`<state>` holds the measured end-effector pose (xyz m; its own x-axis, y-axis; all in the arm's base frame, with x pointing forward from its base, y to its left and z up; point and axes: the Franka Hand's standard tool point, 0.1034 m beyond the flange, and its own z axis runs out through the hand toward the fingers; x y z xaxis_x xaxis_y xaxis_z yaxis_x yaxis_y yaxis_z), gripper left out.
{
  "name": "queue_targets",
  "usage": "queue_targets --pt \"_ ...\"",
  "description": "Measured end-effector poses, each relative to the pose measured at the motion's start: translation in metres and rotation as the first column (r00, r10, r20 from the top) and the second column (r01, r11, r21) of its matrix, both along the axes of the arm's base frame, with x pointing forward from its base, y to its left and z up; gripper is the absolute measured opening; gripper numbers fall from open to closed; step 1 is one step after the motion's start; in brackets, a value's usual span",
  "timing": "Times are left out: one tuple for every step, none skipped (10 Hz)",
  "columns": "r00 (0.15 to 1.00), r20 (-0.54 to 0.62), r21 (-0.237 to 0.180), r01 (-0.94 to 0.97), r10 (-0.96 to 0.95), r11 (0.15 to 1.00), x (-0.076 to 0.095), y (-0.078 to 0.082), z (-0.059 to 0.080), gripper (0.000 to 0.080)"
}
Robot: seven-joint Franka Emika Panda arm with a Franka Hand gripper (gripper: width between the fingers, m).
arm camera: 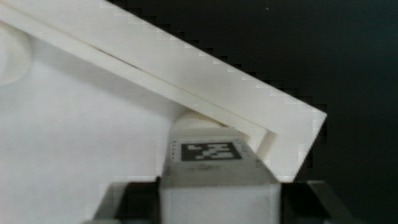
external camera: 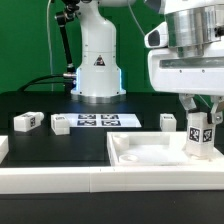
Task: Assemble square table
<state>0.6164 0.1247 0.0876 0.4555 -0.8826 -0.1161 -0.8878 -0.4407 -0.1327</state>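
Observation:
The white square tabletop [external camera: 150, 152] lies at the front, towards the exterior view's right, rim up. My gripper [external camera: 202, 118] is shut on a white tagged leg block [external camera: 201, 136] and holds it upright at the tabletop's corner nearest the exterior view's right. In the wrist view the leg [arm camera: 217, 155] sits between my dark fingers [arm camera: 135, 205], close against the raised rim corner of the tabletop [arm camera: 196, 75]. Whether the leg touches the tabletop floor I cannot tell. Three more leg blocks lie loose on the black table: one [external camera: 26, 122], one [external camera: 60, 124] and one [external camera: 166, 122].
The marker board [external camera: 98, 121] lies flat in front of the arm's white base [external camera: 97, 70]. A long white rail [external camera: 60, 178] runs along the front edge. A white block [external camera: 3, 148] shows at the exterior view's left edge.

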Motion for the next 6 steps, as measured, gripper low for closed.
queue_targets --pt "0.998 -0.007 0.002 0.059 -0.059 0.998 0.0002 0.0013 0.0 0.029" --pt "0.998 -0.008 0.003 0.065 -0.065 0.998 0.0002 0.0018 -0.0001 0.029" --pt "0.999 -0.006 0.003 0.053 -0.053 0.999 0.0 0.0021 -0.0003 0.029" --pt "1.0 -0.005 0.001 0.011 -0.011 1.0 -0.0005 0.0019 -0.0004 0.0482" --pt "0.996 -0.007 -0.003 -0.092 0.092 0.996 -0.0011 0.0004 0.0003 0.06" --pt "0.99 -0.001 -0.004 -0.144 0.144 0.99 0.0014 0.0007 0.0023 0.06"
